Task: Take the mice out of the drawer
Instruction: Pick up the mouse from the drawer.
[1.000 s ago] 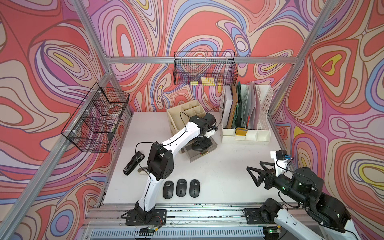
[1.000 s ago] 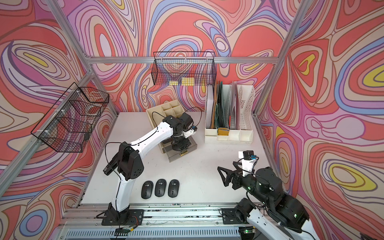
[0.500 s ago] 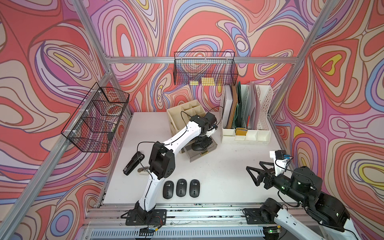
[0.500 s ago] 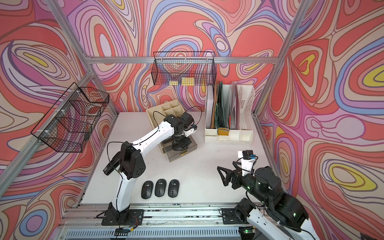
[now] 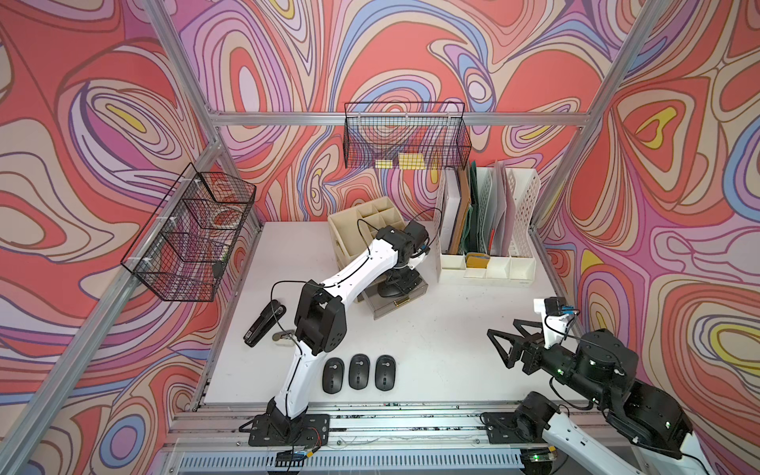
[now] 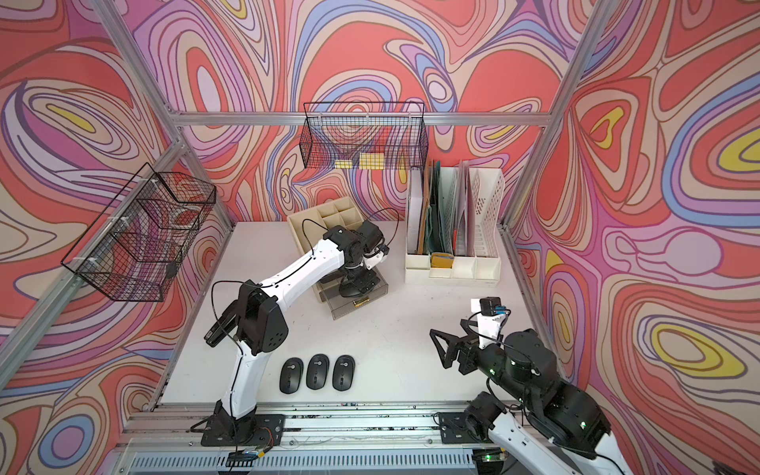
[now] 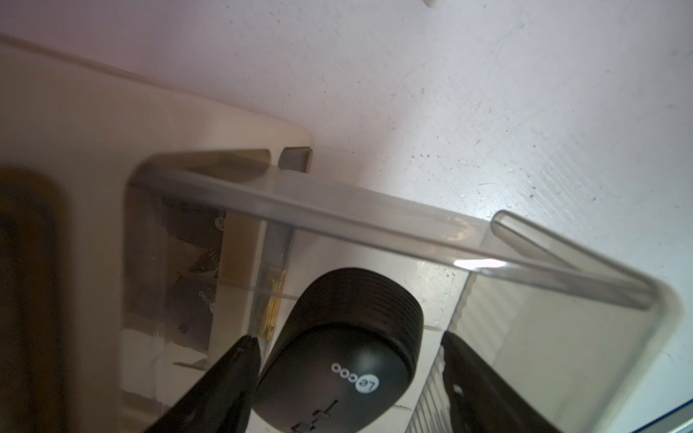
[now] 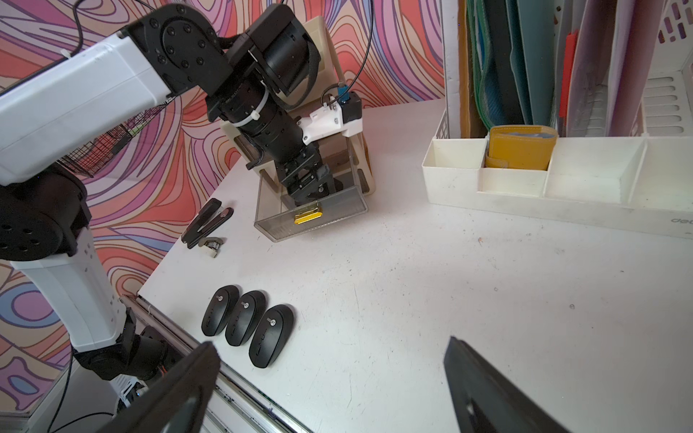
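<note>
Three black mice lie in a row near the table's front edge. The clear drawer stands pulled out of the beige organizer. My left gripper reaches down into it, open. Its fingers straddle another black mouse; one finger is at the mouse's side, and a gap shows at the other. Dark shapes with white logos show through the clear wall deeper in. My right gripper hovers open and empty over the front right.
A black stapler and a small metal piece lie left of the left arm. The beige organizer stands behind the drawer. The white file rack, with a yellow wallet, stands at back right. Wire baskets hang on the walls.
The left gripper stays down in the drawer with only a slight shift of the wrist. The right arm and the three mice on the table have not moved.
</note>
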Motion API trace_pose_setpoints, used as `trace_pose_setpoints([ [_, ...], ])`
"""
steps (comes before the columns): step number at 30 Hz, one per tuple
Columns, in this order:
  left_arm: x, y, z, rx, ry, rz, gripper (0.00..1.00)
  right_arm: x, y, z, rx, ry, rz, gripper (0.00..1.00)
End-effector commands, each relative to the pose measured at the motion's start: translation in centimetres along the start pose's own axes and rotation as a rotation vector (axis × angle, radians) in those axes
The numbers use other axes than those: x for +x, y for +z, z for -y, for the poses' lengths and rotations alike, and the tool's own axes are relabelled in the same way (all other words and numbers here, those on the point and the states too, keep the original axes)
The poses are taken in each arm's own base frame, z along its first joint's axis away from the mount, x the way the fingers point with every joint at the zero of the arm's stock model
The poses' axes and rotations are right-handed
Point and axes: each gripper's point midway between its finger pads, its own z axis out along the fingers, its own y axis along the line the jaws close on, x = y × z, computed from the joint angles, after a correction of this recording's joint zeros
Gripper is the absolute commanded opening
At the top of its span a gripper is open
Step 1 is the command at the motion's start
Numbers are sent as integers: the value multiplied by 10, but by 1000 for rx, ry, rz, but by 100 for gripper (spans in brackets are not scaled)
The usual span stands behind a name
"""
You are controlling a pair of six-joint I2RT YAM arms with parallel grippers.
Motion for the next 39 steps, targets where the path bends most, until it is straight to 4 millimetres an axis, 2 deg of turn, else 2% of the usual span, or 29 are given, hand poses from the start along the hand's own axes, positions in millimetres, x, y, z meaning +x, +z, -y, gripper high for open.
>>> trace_pose_setpoints([
  [1,21,-5,-12,-40,28,-64,83,0,-1,2,8,8,7,98],
  [10,28,12,-13,-46,34,-124,80,0,0,2,10,9,5,98],
  [17,26,21,-9,-26,19,-133,76,0,0,2,13,10,3,98],
  [23,21,26,-1,31,-3,-124,69,0,0,3,15,11,5,98],
  [29,13,21,5,75,-44,-89,62,0,0,4,19,12,6,99],
  [31,10,18,5,86,-61,-71,62,0,0,3,17,11,7,99],
  [35,9,16,7,92,-70,-62,71,0,0,4,18,13,7,98],
  [39,17,24,8,92,-49,-97,77,-1,-1,3,18,12,9,98],
])
